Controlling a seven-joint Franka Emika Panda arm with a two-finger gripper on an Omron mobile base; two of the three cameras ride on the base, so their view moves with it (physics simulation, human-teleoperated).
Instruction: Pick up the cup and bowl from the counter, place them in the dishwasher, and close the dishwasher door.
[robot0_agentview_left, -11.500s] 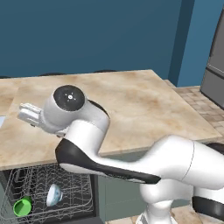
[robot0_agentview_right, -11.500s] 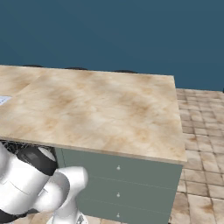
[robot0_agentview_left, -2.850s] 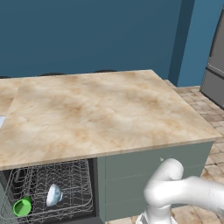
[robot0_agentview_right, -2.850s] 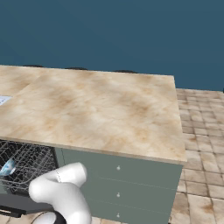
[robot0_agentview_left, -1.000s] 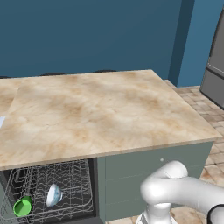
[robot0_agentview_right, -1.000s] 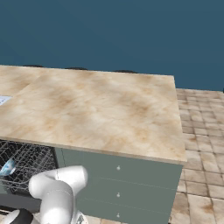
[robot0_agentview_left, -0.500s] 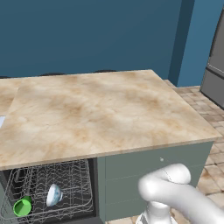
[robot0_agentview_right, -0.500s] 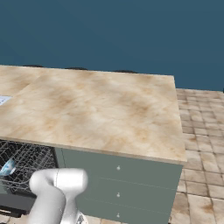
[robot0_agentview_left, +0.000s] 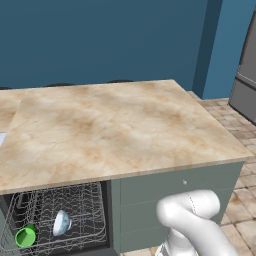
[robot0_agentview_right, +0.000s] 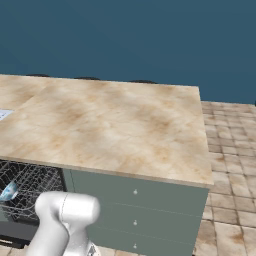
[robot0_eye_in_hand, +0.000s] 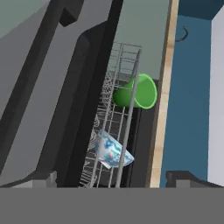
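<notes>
Green cup (robot0_agentview_left: 25, 236) & bowl (robot0_agentview_left: 61, 223) sit in the rack under the desk (robot0_agentview_left: 115, 130). The dishwasher door (robot0_eye_in_hand: 39, 109) slants along my pincer's side, close by. Pincer grip: open, empty.

Kitchen: stone counter (robot0_agentview_left: 115, 125) (dishwasher (robot0_agentview_left: 55, 220) below).
</notes>
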